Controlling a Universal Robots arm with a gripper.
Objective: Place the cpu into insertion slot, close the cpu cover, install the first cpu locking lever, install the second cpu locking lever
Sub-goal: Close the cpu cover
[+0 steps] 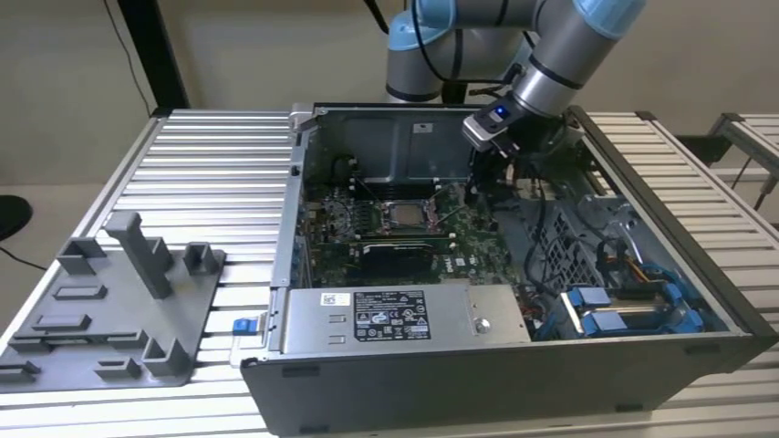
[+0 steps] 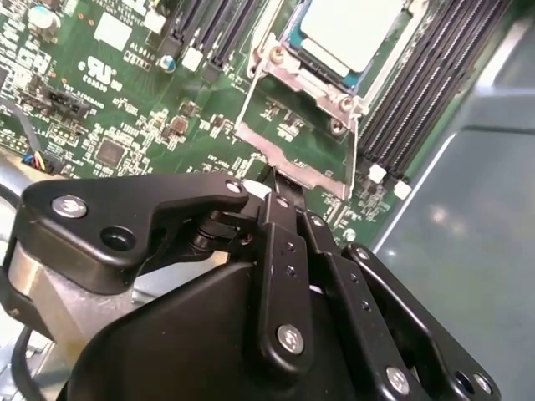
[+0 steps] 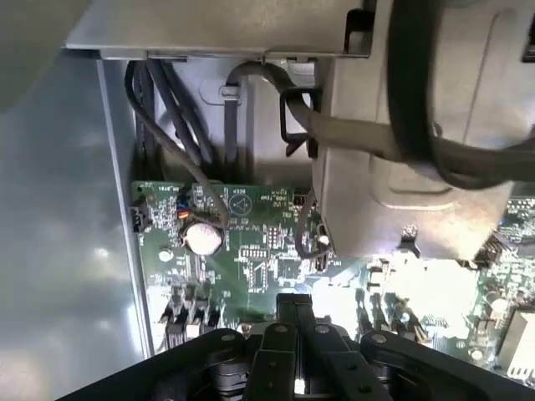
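The cpu cover (image 2: 292,160), a thin silvery square metal frame with a large square window, stood open in the second wrist view. It was tilted up off the board and joined along one edge to the insertion slot (image 2: 269,57), a small square socket with a silvery metal rim. Being square, the cover had no real long axis. Its free edge, with a small centre tab, pointed away from the socket toward the gripper (image 2: 276,190), and green board showed through its window. The cpu (image 2: 347,29), a flat square chip with a silver-grey top, already lay face up in the socket, so placing looked done and closing the cover seemed the step in hand. Finishing that step would call for swinging the frame down about its joined edge until it lay flat around the chip. The black fingers (image 2: 281,251) were together, their tips right at the tab. Whether they pinched it or only touched it I could not tell. The socket sat near the middle of the green circuit board (image 2: 125,100), between banks of long black memory slots (image 2: 435,67), inside the open grey metal computer case (image 1: 512,374) on the slatted metal table (image 1: 207,173).
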